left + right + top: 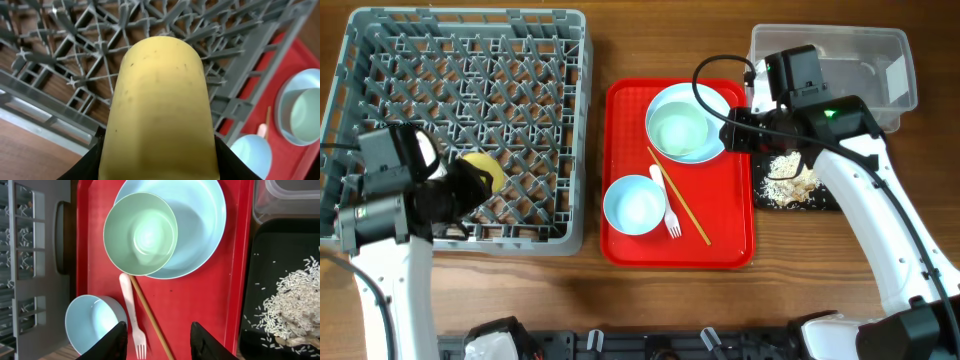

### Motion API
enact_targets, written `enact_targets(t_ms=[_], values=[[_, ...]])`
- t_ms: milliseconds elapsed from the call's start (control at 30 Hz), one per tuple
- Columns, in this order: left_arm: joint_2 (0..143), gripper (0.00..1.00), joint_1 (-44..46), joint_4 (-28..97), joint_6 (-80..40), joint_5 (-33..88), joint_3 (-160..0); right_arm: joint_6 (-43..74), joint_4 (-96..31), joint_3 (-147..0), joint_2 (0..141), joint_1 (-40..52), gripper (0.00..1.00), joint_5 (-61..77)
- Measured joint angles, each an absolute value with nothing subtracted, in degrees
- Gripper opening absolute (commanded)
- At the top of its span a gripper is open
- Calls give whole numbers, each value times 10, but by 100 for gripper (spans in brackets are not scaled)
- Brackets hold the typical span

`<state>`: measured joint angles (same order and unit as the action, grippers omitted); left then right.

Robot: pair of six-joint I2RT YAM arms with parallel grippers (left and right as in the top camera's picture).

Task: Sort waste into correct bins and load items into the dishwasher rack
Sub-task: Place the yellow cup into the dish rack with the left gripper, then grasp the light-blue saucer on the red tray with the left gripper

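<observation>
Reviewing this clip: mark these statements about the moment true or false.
1. The left pincer holds the yellow cup over the rack. True.
2. The rice scraps lie on the red tray. False: they lie in the black tray.
3. The mint bowl sits on the plate. True.
4. The right pincer grips the fork. False: it is open and empty; the fork lies on the red tray.

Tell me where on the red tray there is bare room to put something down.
Bare: the corner left of the plate, above the pale blue bowl; and the corner right of the chopsticks. Crowded: the middle, where fork and chopsticks lie close.
</observation>
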<state>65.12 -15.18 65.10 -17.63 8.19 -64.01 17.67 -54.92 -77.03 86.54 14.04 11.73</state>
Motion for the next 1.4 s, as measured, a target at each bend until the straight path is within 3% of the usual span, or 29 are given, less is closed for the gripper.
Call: enact_targets(t_ms=[100,167,267,300,333,400,467,533,767,933,1200,1333,1367,1400], values=[[687,4,-152,654,-176,71,-640,177,-551,-770,865,140,41,115],[714,9,-152,648,-176,63,-640,177,-552,-770,865,140,41,115],[757,46,-152,639,-176,56,-640,179,-554,-770,865,140,45,115],[765,65,-152,638,-176,56,-640,179,-554,-770,865,140,51,115],[778,100,-152,634,-176,56,-640,179,-557,-770,865,140,54,115],[806,100,-152,624,-174,55,-640,180,-558,-770,865,140,64,113],[827,100,-152,612,-173,54,-640,179,-565,-770,865,140,90,113],[831,100,-152,605,-173,57,-640,180,-570,-770,865,140,100,112],[794,100,-124,571,-172,128,-676,190,-582,-770,865,139,100,96],[754,100,31,544,-172,135,-686,253,-592,-770,846,84,100,58],[819,99,287,487,-172,102,-686,275,-609,-770,813,15,100,55],[898,89,371,459,-172,101,-686,277,-610,-770,813,15,100,55],[920,85,385,458,-172,101,-686,277,-611,-770,813,15,100,55],[939,73,396,456,-171,101,-686,277,-611,-770,813,15,100,55]])
